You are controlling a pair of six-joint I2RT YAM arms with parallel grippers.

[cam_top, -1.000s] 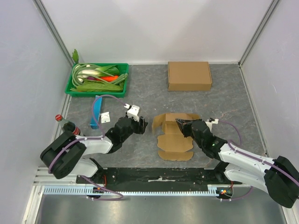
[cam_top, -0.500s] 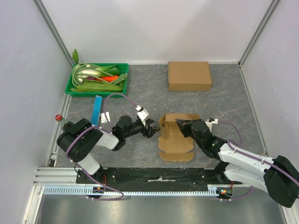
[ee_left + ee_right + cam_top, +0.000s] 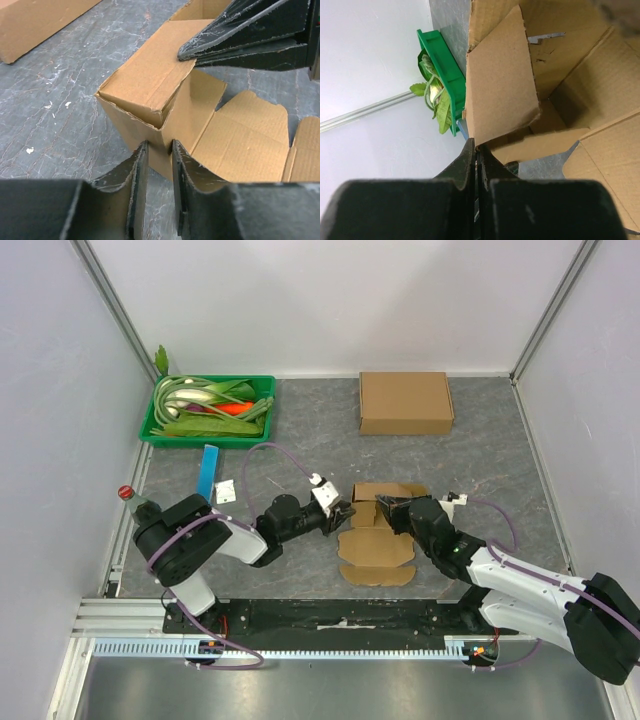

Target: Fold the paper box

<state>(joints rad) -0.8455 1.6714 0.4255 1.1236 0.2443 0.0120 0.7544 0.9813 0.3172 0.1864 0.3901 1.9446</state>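
Green bin (image 3: 200,443): leafy greens (image 3: 205,405) | paper box (image 3: 378,540): right pincer (image 3: 476,150) pinching flap (image 3: 500,90)

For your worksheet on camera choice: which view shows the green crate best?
Top external: the whole green crate shows, unobstructed. Right wrist shows only one end past a cardboard flap; left wrist shows none.

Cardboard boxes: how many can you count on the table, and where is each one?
2. A closed box sits at the far side of the table, right of centre. A half-folded box lies open near the middle, closer to the arms. No others seem hidden.
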